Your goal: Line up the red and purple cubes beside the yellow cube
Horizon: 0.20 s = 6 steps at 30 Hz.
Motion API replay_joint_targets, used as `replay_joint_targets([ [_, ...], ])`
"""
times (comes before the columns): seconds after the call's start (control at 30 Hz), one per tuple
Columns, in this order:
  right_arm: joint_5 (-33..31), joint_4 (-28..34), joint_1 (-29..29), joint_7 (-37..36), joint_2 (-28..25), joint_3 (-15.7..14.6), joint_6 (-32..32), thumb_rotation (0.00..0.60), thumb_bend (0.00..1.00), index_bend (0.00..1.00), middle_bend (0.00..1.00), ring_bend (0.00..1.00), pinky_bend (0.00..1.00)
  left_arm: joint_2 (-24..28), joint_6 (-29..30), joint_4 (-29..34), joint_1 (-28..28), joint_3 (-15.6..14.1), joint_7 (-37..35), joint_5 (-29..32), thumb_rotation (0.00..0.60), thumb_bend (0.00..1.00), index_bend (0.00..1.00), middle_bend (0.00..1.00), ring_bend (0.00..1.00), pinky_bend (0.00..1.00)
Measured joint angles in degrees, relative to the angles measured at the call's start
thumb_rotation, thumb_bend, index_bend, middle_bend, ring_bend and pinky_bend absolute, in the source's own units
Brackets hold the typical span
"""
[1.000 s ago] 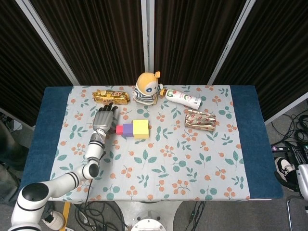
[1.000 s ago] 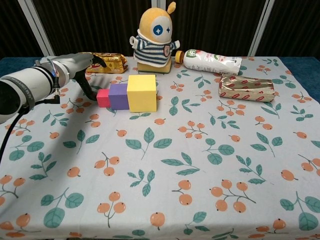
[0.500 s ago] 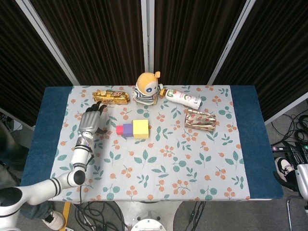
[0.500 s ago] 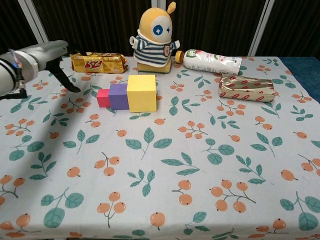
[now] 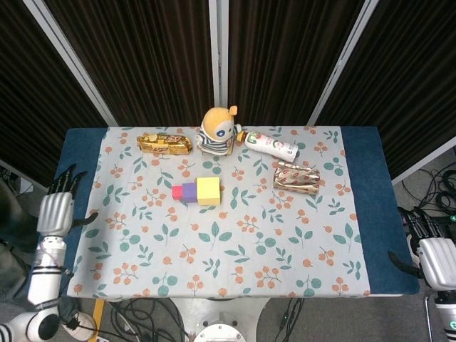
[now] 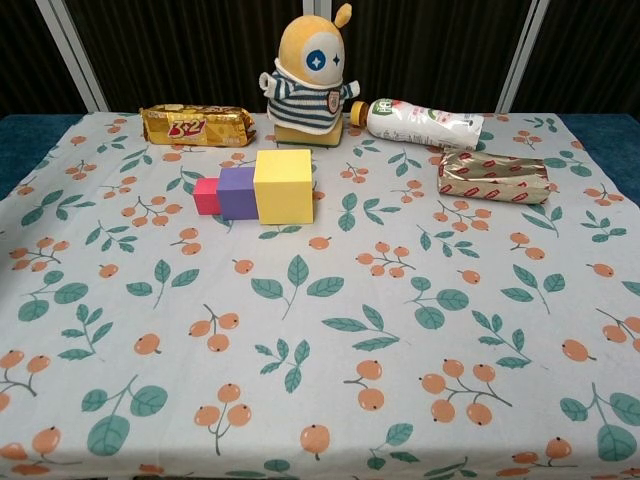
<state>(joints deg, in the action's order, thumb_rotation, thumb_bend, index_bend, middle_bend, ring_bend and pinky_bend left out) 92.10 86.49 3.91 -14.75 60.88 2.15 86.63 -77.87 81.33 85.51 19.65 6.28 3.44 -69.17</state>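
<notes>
Hands [image 5: 55, 211] in head view only.

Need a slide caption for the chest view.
Red cube, purple cube and yellow cube lined up touching on the table.

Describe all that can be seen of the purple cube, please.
The purple cube is a plain, matte block, probably foam, with sharp edges and no marks. It sits flat on the flowered tablecloth, the middle of a three-cube row. The smaller red cube touches its left side and the larger yellow cube touches its right. It stands in front of the striped plush toy. No hand touches it.
</notes>
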Motion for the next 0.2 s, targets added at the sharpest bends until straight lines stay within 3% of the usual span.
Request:
replay_joint_targets([
  [0.2,0.0,0.6,-0.1,1.0,0.6,-0.2,0.3,0.600,0.15,0.04,0.13,0.00,0.13,3.6,6.8,3.9,-6.7,-4.5,1.0,-4.0,0.600,0.17,0.19,0.12,0.09,0.15],
])
